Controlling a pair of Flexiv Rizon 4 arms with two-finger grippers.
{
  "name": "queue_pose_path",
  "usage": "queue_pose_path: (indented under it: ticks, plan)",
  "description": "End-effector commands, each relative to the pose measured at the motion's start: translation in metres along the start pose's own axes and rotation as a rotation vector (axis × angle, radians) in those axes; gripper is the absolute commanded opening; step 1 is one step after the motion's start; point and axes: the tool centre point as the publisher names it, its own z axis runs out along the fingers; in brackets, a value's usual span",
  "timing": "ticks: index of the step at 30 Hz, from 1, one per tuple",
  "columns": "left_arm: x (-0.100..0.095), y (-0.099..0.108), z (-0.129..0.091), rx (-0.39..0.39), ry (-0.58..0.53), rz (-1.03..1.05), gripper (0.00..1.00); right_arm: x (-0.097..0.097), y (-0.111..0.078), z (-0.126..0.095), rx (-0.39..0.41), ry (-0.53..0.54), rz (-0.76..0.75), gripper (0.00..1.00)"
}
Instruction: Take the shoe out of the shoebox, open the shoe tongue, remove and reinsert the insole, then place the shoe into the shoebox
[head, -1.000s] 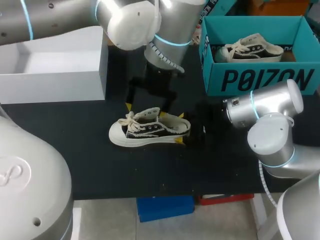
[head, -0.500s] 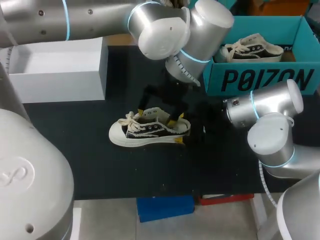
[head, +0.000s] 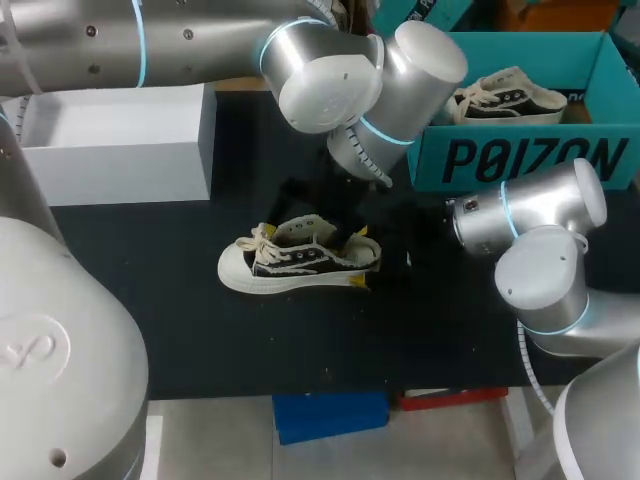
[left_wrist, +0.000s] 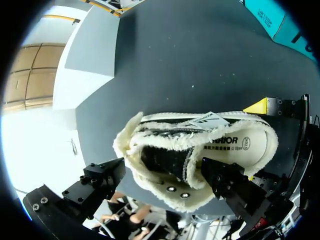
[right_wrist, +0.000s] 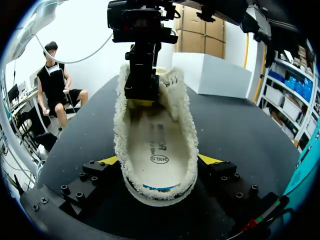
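- Head view: the shoe (head: 300, 262) sat on its sole near the middle of the black table (head: 180, 310), toe toward 9 o'clock and heel toward 3 o'clock.
- At about 1 o'clock from it, well apart, stood the teal shoebox (head: 520, 160) with a second shoe (head: 505, 97) inside. A white box (head: 110, 150) sat at 10 o'clock.
- The right gripper (right_wrist: 160, 160) came in from 3 o'clock and was closed on the shoe's heel, one yellow tip against each side.
- The left gripper (left_wrist: 164, 167) hung over the shoe's opening with its fingers (left_wrist: 230, 182) spread wide. One was inside the shoe just behind the tongue (left_wrist: 165, 157) and the other outside by the laces (head: 258, 238), gripping nothing that I could see.
- Right wrist view: the insole (right_wrist: 157, 145) lay flat inside the shoe.
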Motion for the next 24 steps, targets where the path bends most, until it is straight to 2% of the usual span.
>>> queue_pose_path:
  ticks: [1,5,6,7,9,12,13,17,19,22,24]
  plan:
    - [-0.004,-0.0014,0.0041,0.0,-0.004,-0.001,1.0,-0.0003,0.0004,0.0011,0.0,-0.001,0.001,0.0]
    - [-0.0059,-0.0019,0.0046,0.003,-0.014,0.009,1.0,-0.0003,0.0004,0.0011,0.0,-0.001,0.001,0.0]
    - [-0.006,-0.002,0.0046,0.007,-0.015,0.012,0.86,-0.0003,0.0004,0.0011,0.0,-0.001,0.001,0.0]
    - [-0.006,-0.0021,0.0045,0.01,-0.016,0.013,0.78,-0.0003,0.0004,0.0011,0.0,-0.001,0.001,0.0]
    - [-0.0061,-0.0022,0.0036,0.011,-0.014,0.017,0.76,-0.0003,0.0004,0.0011,0.0,-0.001,0.001,0.0]
    - [-0.0047,-0.0012,0.0032,0.014,-0.018,0.026,0.49,-0.0003,0.0004,0.0011,0.0,-0.001,0.001,0.0]
    - [-0.0041,-0.0006,0.0031,0.017,-0.02,0.03,0.45,-0.0003,0.0004,0.0011,0.0,-0.001,0.001,0.0]
    - [-0.0023,0.0012,0.0025,0.023,-0.026,0.046,0.46,-0.0003,0.0004,0.0011,0.0,-0.001,0.001,0.0]
    - [-0.001,0.0011,0.0035,0.027,-0.027,0.051,0.42,-0.0003,0.0004,0.0011,0.0,-0.001,0.001,0.0]
    - [-0.0003,0.0008,0.0057,0.012,-0.023,0.056,0.26,-0.0003,0.0004,0.0011,0.0,-0.001,0.001,0.0]
    - [-0.0006,0.0012,0.0056,0.003,-0.012,0.061,0.0,-0.0003,0.0004,0.0011,0.0,-0.001,0.001,0.0]
